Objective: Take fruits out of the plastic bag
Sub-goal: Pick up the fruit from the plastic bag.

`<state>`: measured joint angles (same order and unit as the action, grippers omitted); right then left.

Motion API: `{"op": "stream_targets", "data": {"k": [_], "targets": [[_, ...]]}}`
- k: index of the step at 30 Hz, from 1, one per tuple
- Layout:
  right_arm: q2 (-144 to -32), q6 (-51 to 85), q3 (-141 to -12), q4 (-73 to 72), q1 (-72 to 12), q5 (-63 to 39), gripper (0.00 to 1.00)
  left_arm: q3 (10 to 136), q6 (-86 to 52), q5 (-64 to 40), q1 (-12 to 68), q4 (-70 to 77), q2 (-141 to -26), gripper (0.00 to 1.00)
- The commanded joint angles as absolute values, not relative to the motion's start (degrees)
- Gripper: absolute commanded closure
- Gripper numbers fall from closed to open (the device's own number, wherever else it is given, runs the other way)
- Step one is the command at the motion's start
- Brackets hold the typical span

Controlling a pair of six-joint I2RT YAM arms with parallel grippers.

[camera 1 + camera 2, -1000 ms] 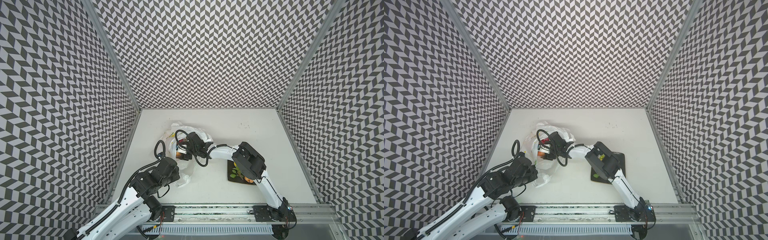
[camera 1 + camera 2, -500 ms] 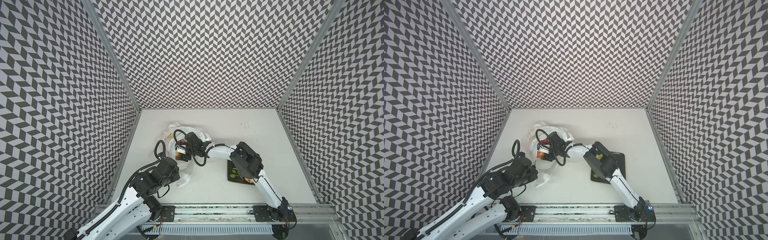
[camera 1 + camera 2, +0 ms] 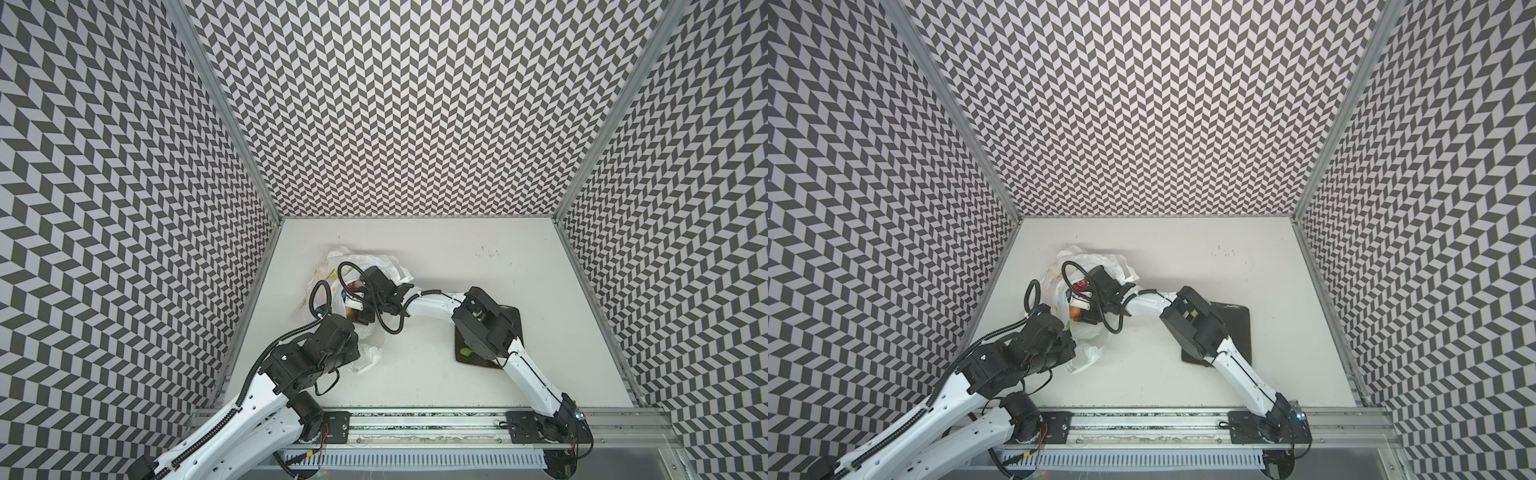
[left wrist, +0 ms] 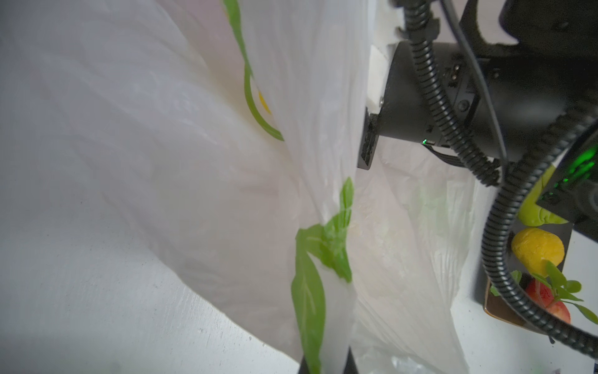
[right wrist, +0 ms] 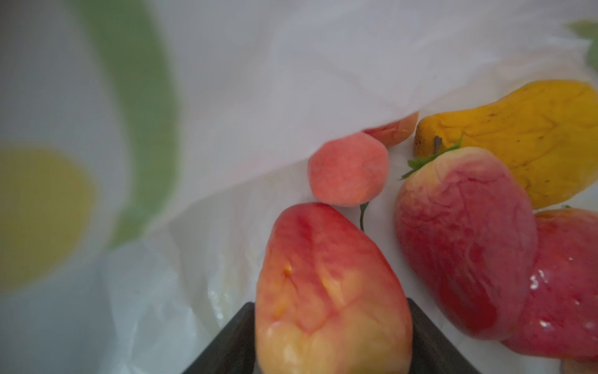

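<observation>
The white plastic bag point(image 3: 365, 259) printed with lemons and leaves lies at the table's left. My left gripper point(image 4: 325, 364) is shut on a fold of the plastic bag point(image 4: 194, 162) at its near edge. My right gripper point(image 5: 331, 323) is inside the bag's mouth, and a red-orange peach point(image 5: 326, 285) fills the gap between its dark fingers. Beside it in the bag lie a small pink round piece point(image 5: 348, 170), a second peach point(image 5: 462, 243), a yellow-orange pear point(image 5: 524, 136) and a glossy red fruit point(image 5: 569, 285). In a top view the right gripper point(image 3: 1077, 309) shows over an orange fruit.
A dark square plate point(image 3: 511, 316) sits to the right of the bag, partly under my right arm. On it are a green pear point(image 4: 534, 210), a yellow lemon point(image 4: 537, 251), a red fruit point(image 4: 556, 307) and a leafy sprig point(image 4: 563, 281). Patterned walls enclose three sides.
My right arm has reached a little further left, deeper into the bag's mouth. The left arm and the bag fold it holds have stayed put.
</observation>
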<state>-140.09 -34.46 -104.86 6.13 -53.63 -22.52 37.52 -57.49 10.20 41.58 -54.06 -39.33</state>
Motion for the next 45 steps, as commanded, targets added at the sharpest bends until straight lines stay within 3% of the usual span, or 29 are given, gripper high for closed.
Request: {"op": "stream_targets", "data": {"k": [1,17,45], "targets": [[-140.86,-35.17,-105.41,6.3,-53.91,-23.2,0.38,39.27,-57.44,10.81,41.45,-54.05,-39.34,1.0],[-124.64,-28.34,-87.16,-3.65,-53.94,-20.24,0.49,38.57,-61.94,14.12,41.41,-55.02,-36.05,1.0],[-91.78,-19.72,-59.77,-1.92,-53.96,-15.19,0.53,36.83,-60.3,15.03,41.42,-48.98,-37.27,1.0]]}}
